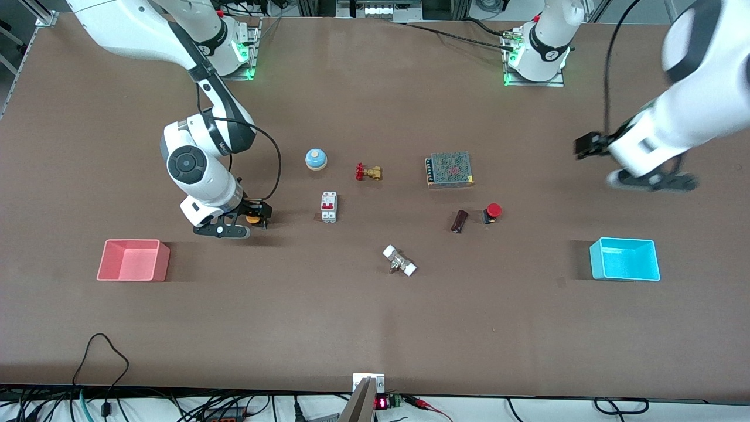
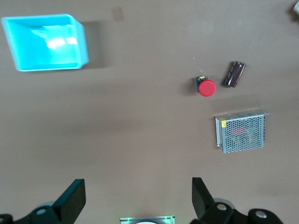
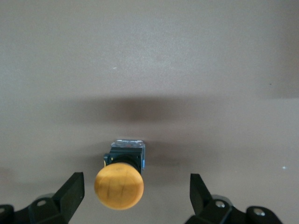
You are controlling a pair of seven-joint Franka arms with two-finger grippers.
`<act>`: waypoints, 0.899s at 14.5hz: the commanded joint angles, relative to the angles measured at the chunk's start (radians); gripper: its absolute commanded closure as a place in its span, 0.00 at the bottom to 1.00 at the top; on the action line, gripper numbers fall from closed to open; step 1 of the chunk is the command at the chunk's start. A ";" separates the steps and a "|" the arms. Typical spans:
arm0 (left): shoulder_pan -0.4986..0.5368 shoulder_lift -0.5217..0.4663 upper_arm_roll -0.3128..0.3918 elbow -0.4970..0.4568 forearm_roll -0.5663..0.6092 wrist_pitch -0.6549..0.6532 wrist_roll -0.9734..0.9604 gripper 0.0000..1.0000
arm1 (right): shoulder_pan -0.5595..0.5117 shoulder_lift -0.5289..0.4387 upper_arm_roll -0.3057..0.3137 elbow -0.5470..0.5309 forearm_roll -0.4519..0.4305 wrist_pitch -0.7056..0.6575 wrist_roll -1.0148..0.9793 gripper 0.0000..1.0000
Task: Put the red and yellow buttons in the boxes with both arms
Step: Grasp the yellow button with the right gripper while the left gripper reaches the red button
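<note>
Pink box sits at the right arm's end of the table, and near it the right gripper is down low, fingers spread wide around the yellow button. Red button lies on the table beside a small brown block. Blue box sits at the left arm's end, where the left gripper hangs up high with fingers spread wide

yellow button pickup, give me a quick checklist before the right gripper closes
1. Right gripper open: ok, fingers spread wide.
2. Yellow button between the fingers: ok, roughly centred.
3. Fingers low enough to grip the black body: cannot tell.
4. Pink box ready: ok, open and nearer the front camera than the button.
5. Left gripper out of the way: ok, open, high over the table near the blue box.
6. Red button untouched: ok, on the table.
</note>
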 commanded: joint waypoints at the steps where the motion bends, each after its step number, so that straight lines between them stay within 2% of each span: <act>1: -0.024 0.088 0.002 0.021 -0.024 0.058 -0.059 0.00 | 0.006 0.027 0.004 0.025 -0.014 0.004 0.059 0.00; 4: -0.081 0.171 0.003 0.003 -0.024 0.168 -0.180 0.00 | 0.015 0.039 0.002 0.031 -0.017 0.004 0.061 0.00; 7: -0.090 0.204 0.003 -0.115 -0.024 0.389 -0.215 0.00 | 0.017 0.050 0.004 0.031 -0.018 0.004 0.053 0.02; 10: -0.148 0.219 0.003 -0.238 -0.015 0.593 -0.321 0.00 | 0.017 0.050 0.002 0.031 -0.020 0.004 0.047 0.17; 13: -0.165 0.245 0.005 -0.332 -0.009 0.777 -0.358 0.00 | 0.017 0.051 0.002 0.031 -0.020 0.004 0.045 0.41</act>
